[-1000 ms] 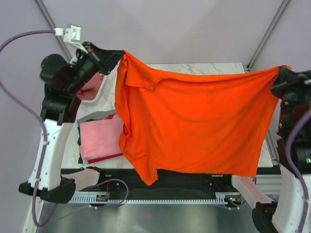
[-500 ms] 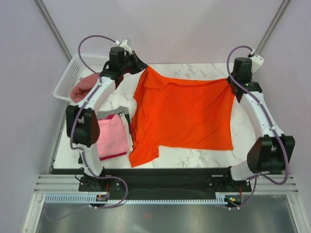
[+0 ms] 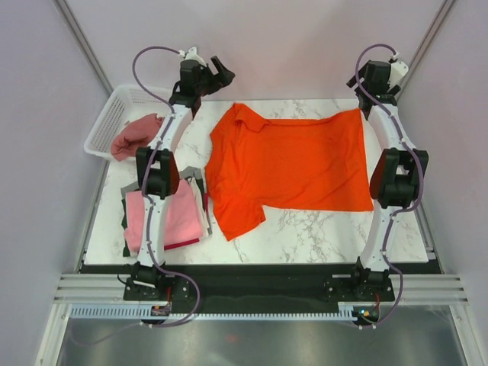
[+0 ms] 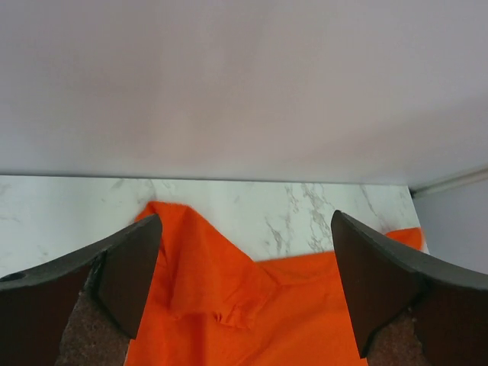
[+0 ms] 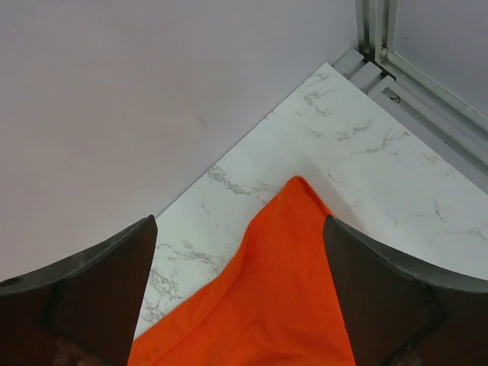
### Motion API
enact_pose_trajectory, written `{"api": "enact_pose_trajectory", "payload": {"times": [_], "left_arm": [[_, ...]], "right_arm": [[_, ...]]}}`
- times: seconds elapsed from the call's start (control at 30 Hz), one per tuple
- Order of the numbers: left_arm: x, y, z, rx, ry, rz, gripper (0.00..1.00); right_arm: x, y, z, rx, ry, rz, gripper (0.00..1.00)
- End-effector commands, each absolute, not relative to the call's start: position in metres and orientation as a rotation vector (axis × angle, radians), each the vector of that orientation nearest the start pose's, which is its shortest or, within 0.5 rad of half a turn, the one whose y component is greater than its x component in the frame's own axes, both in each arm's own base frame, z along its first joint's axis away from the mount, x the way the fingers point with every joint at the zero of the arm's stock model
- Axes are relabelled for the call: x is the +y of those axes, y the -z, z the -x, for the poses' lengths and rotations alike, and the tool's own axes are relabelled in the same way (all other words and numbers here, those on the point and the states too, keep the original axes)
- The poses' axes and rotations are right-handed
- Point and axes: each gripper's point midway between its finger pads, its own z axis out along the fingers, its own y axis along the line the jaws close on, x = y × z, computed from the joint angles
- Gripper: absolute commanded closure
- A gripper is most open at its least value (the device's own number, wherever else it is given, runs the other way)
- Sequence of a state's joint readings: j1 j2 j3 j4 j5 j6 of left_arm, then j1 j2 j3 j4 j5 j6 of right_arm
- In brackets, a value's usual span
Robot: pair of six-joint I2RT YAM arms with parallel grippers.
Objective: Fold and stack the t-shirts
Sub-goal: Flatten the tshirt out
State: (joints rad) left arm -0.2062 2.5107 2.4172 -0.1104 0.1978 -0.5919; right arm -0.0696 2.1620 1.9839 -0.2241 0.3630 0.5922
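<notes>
Orange t-shirt (image 3: 293, 164) lies spread flat mid-table (image 3: 305, 236), one sleeve twd near edge; left gripper (image 3: 217, 71) up over shirt's far-left corner, jaws spread wide, nothing btwn; right gripper (image 3: 367, 75) over far-right corner, also spread, empty; pink t-shirt (image 3: 183, 217) tops folded stack near left; dusty rose t-shirt (image 3: 136, 136) lies in white basket (image 3: 107, 122).
</notes>
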Motion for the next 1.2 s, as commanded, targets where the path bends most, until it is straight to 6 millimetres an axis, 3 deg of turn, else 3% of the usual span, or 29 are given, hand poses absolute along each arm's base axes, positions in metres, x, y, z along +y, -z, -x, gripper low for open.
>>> {"api": "enact_pose_trajectory", "payload": {"times": [0.0,0.03,0.07,0.1,0.13,0.17,0.2,0.23,0.27,0.3,0.33,0.37,0.4,0.47,0.53,0.57,0.6,0.63,0.67,0.7,0.73,0.77,0.83,0.87,0.93,1.17], "left_arm": [[-0.170,-0.307,-0.669,1.696,0.664,0.257,0.00],[-0.163,-0.309,-0.662,1.703,0.635,0.282,0.00],[-0.158,-0.285,-0.652,1.778,0.606,0.318,0.00],[-0.154,-0.291,-0.642,1.788,0.591,0.338,0.00],[-0.148,-0.314,-0.625,1.774,0.572,0.359,0.00],[-0.146,-0.296,-0.608,1.854,0.549,0.368,0.00],[-0.140,-0.295,-0.597,1.879,0.503,0.386,0.00],[-0.135,-0.292,-0.586,1.897,0.437,0.405,0.00],[-0.130,-0.299,-0.564,1.906,0.401,0.406,0.00],[-0.136,-0.295,-0.550,1.931,0.373,0.385,0.00],[-0.127,-0.297,-0.538,1.927,0.304,0.387,0.00],[-0.122,-0.299,-0.517,1.934,0.265,0.375,0.00],[-0.129,-0.300,-0.501,1.943,0.233,0.343,0.00],[-0.111,-0.305,-0.465,1.917,0.064,0.325,0.00],[-0.115,-0.308,-0.434,1.888,-0.088,0.267,0.01],[-0.112,-0.296,-0.417,1.898,-0.155,0.249,0.00],[-0.109,-0.308,-0.400,1.865,-0.168,0.255,0.00],[-0.116,-0.308,-0.387,1.859,-0.142,0.242,0.00],[-0.117,-0.289,-0.377,1.901,-0.124,0.218,0.00],[-0.121,-0.283,-0.370,1.916,-0.067,0.215,0.00],[-0.126,-0.293,-0.354,1.896,0.076,0.263,0.00],[-0.128,-0.271,-0.343,1.940,0.115,0.258,0.00],[-0.138,-0.282,-0.316,1.918,0.327,0.287,0.00],[-0.142,-0.273,-0.305,1.933,0.383,0.268,0.00],[-0.155,-0.282,-0.286,1.920,0.520,0.193,0.00],[-0.150,-0.247,-0.254,2.055,0.528,0.148,0.00]], "right_arm": [[-0.081,-0.250,-0.615,1.728,-0.021,-0.862,0.03],[-0.080,-0.249,-0.606,1.736,-0.019,-0.867,0.03],[-0.079,-0.242,-0.586,1.759,-0.010,-0.884,0.02],[-0.079,-0.239,-0.575,1.773,-0.003,-0.890,0.02],[-0.077,-0.236,-0.565,1.786,-0.006,-0.891,0.02],[-0.077,-0.252,-0.549,1.765,-0.013,-0.891,0.02],[-0.075,-0.223,-0.530,1.822,0.013,-0.919,0.02],[-0.074,-0.219,-0.518,1.833,0.015,-0.933,0.02],[-0.074,-0.231,-0.503,1.811,0.002,-0.934,0.02],[-0.071,-0.208,-0.488,1.866,0.010,-0.939,0.02],[-0.069,-0.204,-0.477,1.885,0.011,-0.937,0.02],[-0.068,-0.215,-0.466,1.867,-0.004,-0.929,0.02],[-0.067,-0.199,-0.451,1.905,0.009,-0.938,0.02],[-0.063,-0.194,-0.424,1.922,0.000,-0.934,0.02],[-0.064,-0.190,-0.406,1.919,0.017,-0.947,0.02],[-0.063,-0.201,-0.395,1.878,-0.002,-0.962,0.02],[-0.063,-0.186,-0.382,1.900,0.011,-0.974,0.02],[-0.062,-0.185,-0.374,1.895,0.007,-0.979,0.02],[-0.061,-0.194,-0.366,1.867,-0.007,-0.971,0.02],[-0.060,-0.184,-0.358,1.881,-0.005,-0.977,0.02],[-0.059,-0.190,-0.351,1.863,-0.013,-0.970,0.02],[-0.059,-0.188,-0.346,1.863,-0.015,-0.969,0.02],[-0.058,-0.176,-0.330,1.902,0.007,-0.977,0.02],[-0.058,-0.180,-0.325,1.890,0.003,-0.975,0.02],[-0.056,-0.170,-0.313,1.926,0.010,-0.971,0.02],[-0.051,-0.156,-0.285,1.939,-0.003,-0.967,0.04]]}}
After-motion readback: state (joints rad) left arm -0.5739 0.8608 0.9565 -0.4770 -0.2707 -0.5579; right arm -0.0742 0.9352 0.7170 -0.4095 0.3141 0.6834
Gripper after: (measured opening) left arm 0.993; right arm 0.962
